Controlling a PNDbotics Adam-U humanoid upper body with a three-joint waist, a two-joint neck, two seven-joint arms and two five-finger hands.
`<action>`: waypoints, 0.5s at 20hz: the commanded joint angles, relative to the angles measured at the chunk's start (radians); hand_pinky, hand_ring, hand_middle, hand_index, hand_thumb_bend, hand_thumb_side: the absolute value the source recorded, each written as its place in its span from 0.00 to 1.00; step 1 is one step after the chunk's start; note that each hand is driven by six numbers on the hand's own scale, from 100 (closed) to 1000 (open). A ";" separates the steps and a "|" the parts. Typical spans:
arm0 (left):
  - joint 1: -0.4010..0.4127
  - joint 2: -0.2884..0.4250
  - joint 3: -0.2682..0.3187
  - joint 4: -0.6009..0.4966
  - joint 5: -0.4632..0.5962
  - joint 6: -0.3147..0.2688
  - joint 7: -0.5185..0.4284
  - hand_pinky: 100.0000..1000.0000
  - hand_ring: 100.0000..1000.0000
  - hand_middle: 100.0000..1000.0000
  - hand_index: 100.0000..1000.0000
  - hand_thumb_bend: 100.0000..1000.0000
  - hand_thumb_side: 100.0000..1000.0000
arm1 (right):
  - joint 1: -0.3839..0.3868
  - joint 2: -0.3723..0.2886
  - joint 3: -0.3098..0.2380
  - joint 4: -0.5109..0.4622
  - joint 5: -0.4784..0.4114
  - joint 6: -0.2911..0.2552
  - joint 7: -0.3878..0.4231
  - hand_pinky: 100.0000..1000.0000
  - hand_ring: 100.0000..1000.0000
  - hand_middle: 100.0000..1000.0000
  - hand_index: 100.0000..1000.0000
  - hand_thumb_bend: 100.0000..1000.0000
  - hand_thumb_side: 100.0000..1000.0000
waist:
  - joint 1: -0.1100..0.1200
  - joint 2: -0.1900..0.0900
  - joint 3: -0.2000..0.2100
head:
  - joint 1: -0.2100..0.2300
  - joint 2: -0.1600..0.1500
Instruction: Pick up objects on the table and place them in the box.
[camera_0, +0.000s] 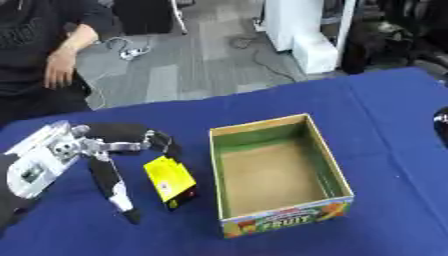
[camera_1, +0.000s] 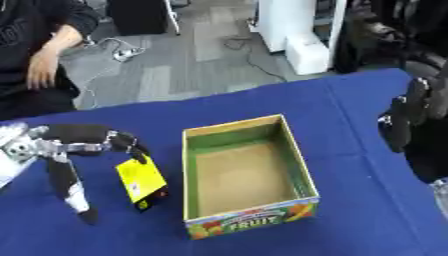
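While the box is empty, the work is at its first pick, as I judge it.

Left hand: the left hand (camera_0: 96, 160) comes in from 9 o'clock, over the blue table (camera_0: 289, 100). Its fingers are spread and relaxed; they grasp nothing. One finger curves over the top toward the packet, and the other (camera_0: 114, 192) points down to 6 o'clock.

Yellow packet: the yellow packet (camera_0: 168, 181), a thick block, with a black end at 6 o'clock, lies on the cloth between the hand and the box. The upper fingertip (camera_0: 164, 146) is at its 12 o'clock edge; I cannot tell if it touches. The lower finger is beside it at 9 o'clock, apart from it.

Box: the cardboard box (camera_0: 337, 172) is open at the top, green inside the walls, with a fruit print on the near wall. It stands just beside the packet, at its 3 o'clock. Nothing lies in it.

Right hand: the right hand (camera_1: 409, 117) shows at the 3 o'clock edge of the right eye view, idle, fingers curled, hand tilted up, holding nothing.

Step in hand: reaching for the packet, before the grasp.

Next move: I think the fingers must close on the two sides of the packet, then lift it and carry it a short way to 3 o'clock, over the left wall of the box. The packet may slide on the cloth.
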 joint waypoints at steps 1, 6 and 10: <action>-0.001 0.023 0.026 -0.001 -0.032 -0.219 -0.190 0.88 0.77 0.85 0.84 0.81 0.62 | -0.006 -0.022 -0.011 -0.013 0.004 -0.002 -0.001 0.05 0.23 0.32 0.45 0.00 1.00 | -0.006 -0.007 0.001 | -0.014 -0.002; 0.024 0.021 0.035 0.005 -0.080 -0.225 -0.152 0.88 0.77 0.85 0.84 0.81 0.62 | -0.005 -0.022 -0.011 -0.013 0.005 -0.003 0.000 0.05 0.23 0.32 0.45 0.00 1.00 | -0.008 -0.007 0.002 | -0.016 0.000; 0.037 0.015 0.039 0.021 -0.103 -0.226 -0.129 0.88 0.77 0.85 0.85 0.80 0.63 | -0.004 -0.022 -0.010 -0.013 0.006 -0.005 0.002 0.05 0.23 0.32 0.45 0.00 1.00 | -0.009 -0.006 0.003 | -0.018 0.003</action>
